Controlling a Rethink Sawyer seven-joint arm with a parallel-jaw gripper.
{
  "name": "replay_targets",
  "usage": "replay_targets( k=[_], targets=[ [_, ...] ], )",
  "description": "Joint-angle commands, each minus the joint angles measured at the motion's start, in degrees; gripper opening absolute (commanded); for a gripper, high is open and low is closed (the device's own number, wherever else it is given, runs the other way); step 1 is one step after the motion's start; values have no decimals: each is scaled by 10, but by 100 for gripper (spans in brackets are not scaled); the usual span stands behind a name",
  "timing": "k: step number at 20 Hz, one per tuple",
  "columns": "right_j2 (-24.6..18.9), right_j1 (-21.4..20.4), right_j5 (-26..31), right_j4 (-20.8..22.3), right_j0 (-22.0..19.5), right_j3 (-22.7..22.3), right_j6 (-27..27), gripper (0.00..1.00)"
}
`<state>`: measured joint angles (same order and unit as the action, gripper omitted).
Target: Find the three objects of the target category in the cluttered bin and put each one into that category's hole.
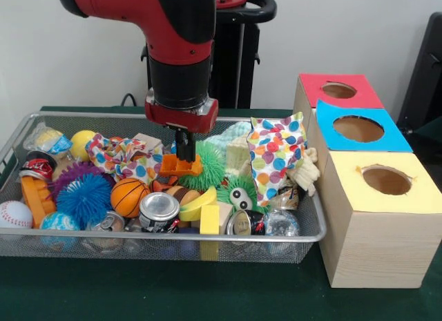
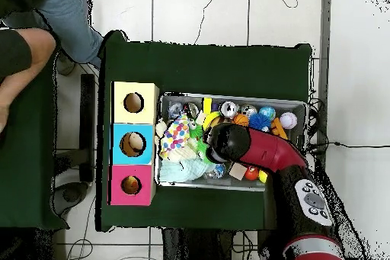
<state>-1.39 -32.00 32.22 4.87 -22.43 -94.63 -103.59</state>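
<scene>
My gripper [image 1: 184, 154] hangs straight down into the wire bin [image 1: 207, 237], a little right of its middle. Its fingers are shut at the top of an orange toy block [image 1: 179, 166], which sits just in front of a green spiky ball [image 1: 211, 162]. From overhead, the arm [image 2: 255, 149] covers the gripper and the block. Three wooden boxes with holes stand beside the bin: red [image 1: 338, 90], blue [image 1: 358, 128] and yellow [image 1: 386, 180]. Overhead they form a column: yellow [image 2: 134, 103], blue [image 2: 133, 144], red [image 2: 131, 185].
The bin holds several things: a small basketball [image 1: 128, 196], a baseball [image 1: 14, 214], a blue spiky ball [image 1: 84, 197], a can [image 1: 159, 210], a yellow block [image 1: 209, 219] and a polka-dot bag [image 1: 275, 152]. A person's leg [image 2: 30, 43] shows at the overhead view's top left.
</scene>
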Motion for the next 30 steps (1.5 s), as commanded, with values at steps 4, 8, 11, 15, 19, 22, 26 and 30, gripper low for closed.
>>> replay_targets(
  k=[4, 8, 11, 15, 19, 22, 26, 30],
  targets=[
    [-15, -12, 70, -13, 8, -48, -58, 0],
    [-10, -13, 75, -9, 9, -44, -54, 0],
    [-3, -18, 87, 6, -1, -36, -30, 0],
    [6, -31, 110, 25, -16, -29, 4, 0],
    [8, -46, 143, 37, -29, -16, 32, 0],
    [4, -50, 162, 49, -45, -3, 54, 0],
    [-11, -43, 161, 68, -71, 4, 77, 0],
    [-23, -32, 167, 86, -84, 23, 85, 0]
  ],
)
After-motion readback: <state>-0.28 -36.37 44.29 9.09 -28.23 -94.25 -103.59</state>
